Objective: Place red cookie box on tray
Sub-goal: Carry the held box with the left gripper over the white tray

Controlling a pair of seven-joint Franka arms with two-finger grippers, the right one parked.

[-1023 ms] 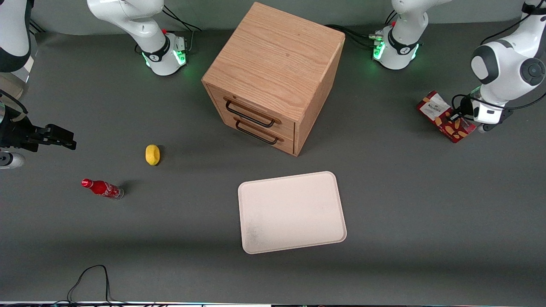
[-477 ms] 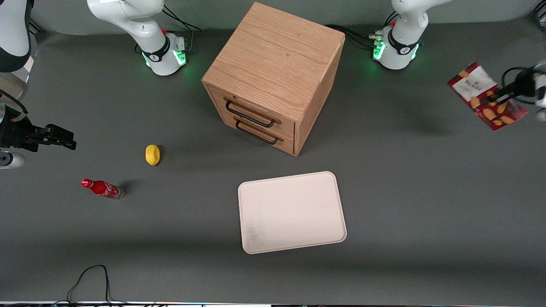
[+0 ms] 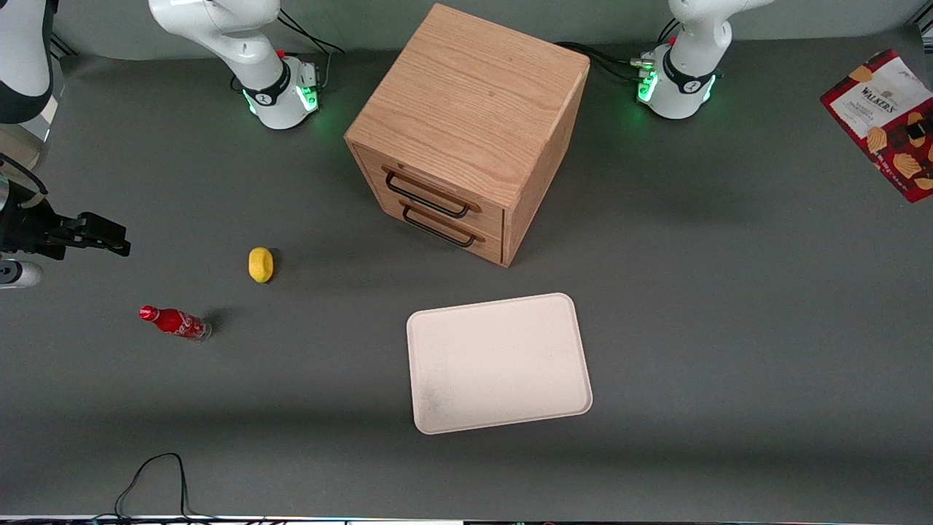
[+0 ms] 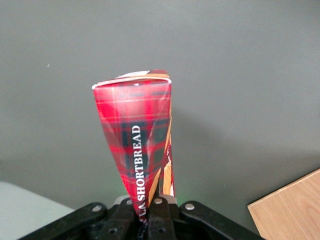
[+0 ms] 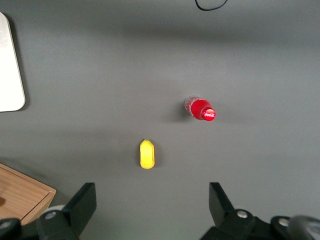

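Lifted clear of the table since the earlier frames, the slim dark-red tartan cookie box with tan cookie pictures and a white label end (image 3: 885, 120) now hangs high in the air at the working arm's end of the table, where it lay on the grey surface a second ago; its shadow falls on the table nearer the wooden cabinet. Seen from the wrist camera, the left arm's black two-finger gripper (image 4: 150, 212) pinches the box (image 4: 137, 145) near the middle of its length, its fingers pressed against the carton's two broad faces, the rest of the box standing away from the claw over bare grey table.

The large flat cream-white rectangular tray with rounded corners (image 3: 499, 362) lies well apart from the box, nearer the front camera than the light oak two-drawer cabinet (image 3: 466, 131), and nothing rests on it.

To carry well, the arm should probably travel at this height until past the cabinet's corner; then turn the box flat, lower it over the tray's middle, and release only once it rests inside the rim; even a hold near the middle may let it swing.
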